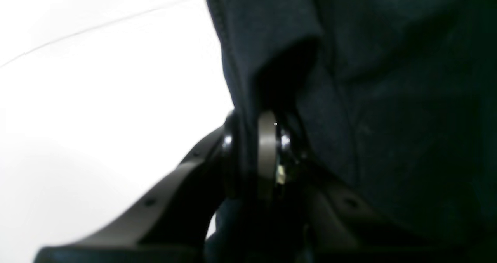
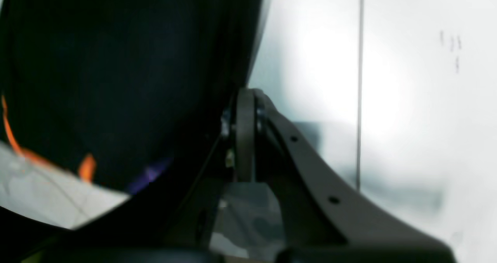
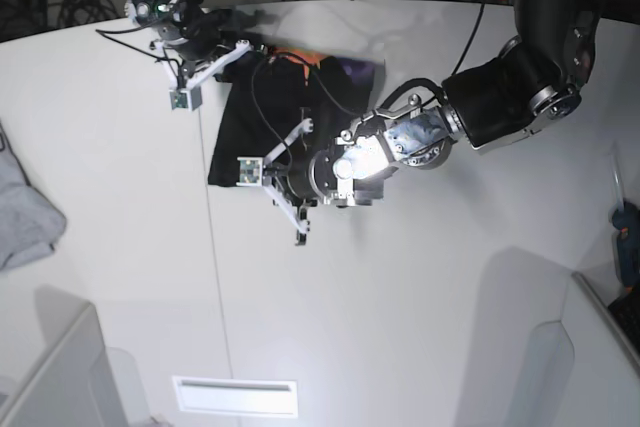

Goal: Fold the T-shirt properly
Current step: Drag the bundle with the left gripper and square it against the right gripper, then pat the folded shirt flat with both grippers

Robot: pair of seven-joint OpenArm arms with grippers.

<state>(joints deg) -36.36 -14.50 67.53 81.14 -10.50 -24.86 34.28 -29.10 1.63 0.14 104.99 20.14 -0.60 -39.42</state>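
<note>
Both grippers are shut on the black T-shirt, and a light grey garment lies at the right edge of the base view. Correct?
Not quite. The left gripper and right gripper do hold the T-shirt, but the base view shows the grey garment at its left edge.

left pincer [image 1: 252, 154] clamped, right pincer [image 2: 240, 139] clamped, arms extended
</note>
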